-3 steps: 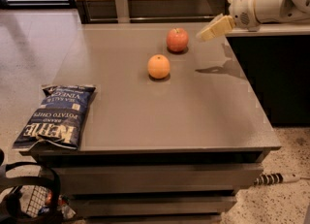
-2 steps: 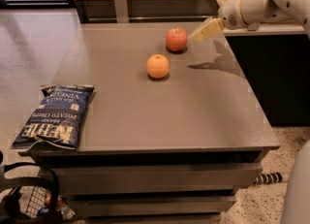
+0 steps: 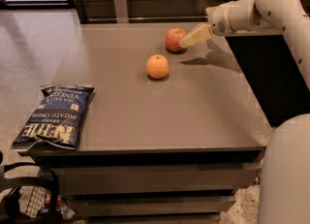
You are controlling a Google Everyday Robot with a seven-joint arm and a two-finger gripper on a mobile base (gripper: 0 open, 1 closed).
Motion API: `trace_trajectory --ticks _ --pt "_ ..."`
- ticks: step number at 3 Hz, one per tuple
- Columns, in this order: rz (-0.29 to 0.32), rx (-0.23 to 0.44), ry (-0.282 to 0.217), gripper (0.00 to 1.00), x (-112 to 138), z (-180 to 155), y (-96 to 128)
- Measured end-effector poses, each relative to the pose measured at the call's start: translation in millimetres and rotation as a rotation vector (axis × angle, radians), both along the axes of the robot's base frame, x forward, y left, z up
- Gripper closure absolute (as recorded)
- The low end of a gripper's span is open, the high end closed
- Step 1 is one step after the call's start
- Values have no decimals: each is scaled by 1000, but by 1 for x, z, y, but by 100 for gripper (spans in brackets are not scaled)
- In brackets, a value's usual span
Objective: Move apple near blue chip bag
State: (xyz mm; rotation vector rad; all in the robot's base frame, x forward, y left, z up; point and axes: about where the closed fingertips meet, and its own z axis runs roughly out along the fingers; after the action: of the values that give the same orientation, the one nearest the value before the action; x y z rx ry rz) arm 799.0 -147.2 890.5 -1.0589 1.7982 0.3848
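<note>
Camera view: my gripper [image 3: 188,41] hangs at the apple's [image 3: 173,39] 3 o'clock, its tip just beside the fruit; whether it is apart or together I cannot tell. The apple sits toward 1 o'clock on the table [image 3: 184,116], with an orange [image 3: 157,66] near its 7 o'clock. The blue chip bag [image 3: 53,116] lies well apart, at the table's 8 o'clock corner.

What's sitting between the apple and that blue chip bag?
Camera view: only an orange, near the apple, then tabletop. The gripper is beside the apple.
</note>
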Motion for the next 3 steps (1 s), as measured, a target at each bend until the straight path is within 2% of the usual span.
trace_trajectory --ticks 3 --pt "29 133 90 0 -6 -33 33"
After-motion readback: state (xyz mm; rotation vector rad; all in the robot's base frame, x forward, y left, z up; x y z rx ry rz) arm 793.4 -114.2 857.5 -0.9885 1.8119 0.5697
